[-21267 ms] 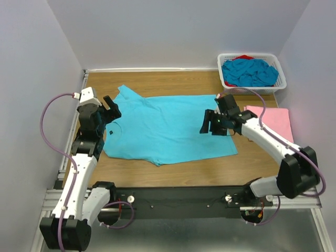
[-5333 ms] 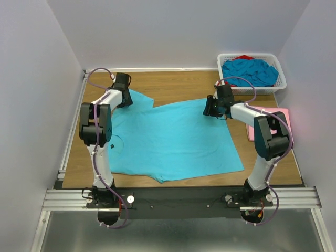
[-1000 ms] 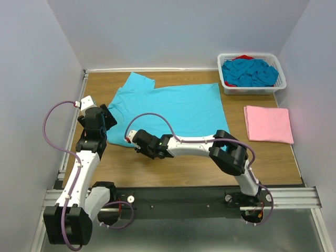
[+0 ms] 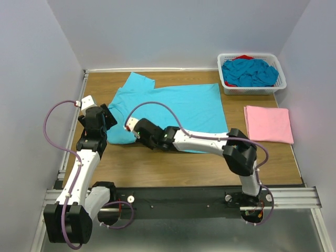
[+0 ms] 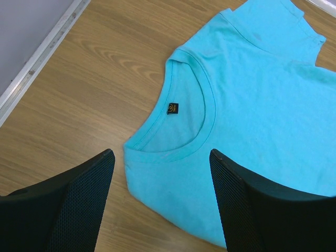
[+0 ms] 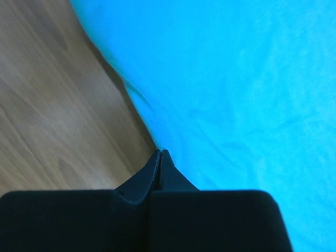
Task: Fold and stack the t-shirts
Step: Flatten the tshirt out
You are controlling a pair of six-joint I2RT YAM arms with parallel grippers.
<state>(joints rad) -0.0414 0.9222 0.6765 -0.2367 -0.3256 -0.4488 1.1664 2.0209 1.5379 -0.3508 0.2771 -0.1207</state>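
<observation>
Your right gripper [image 4: 140,134] has come up off the bare wood since a second ago and now sits at the near left edge of the spread turquoise t-shirt [image 4: 178,107], with its forearm lying along the shirt's near hem. You can see in the right wrist view that its fingers [image 6: 152,168] are pressed tight together with no gap, the tips right on the border between cloth and table [image 4: 157,163]; you cannot tell whether any cloth is pinched between them. The shirt itself lies where it lay, flat across the middle and far part of the table, neck towards your left arm, one sleeve pointing to the far edge. Your left gripper [image 5: 161,155] hangs above the neckline with its fingers spread wide, holding nothing; the small label [image 5: 171,108] inside the collar shows between them. The pink t-shirt [image 4: 268,124] lies folded at the right side, well apart from both grippers. Beyond it, the white basket [image 4: 252,90] holds a heap of turquoise shirts [image 4: 249,72].
</observation>
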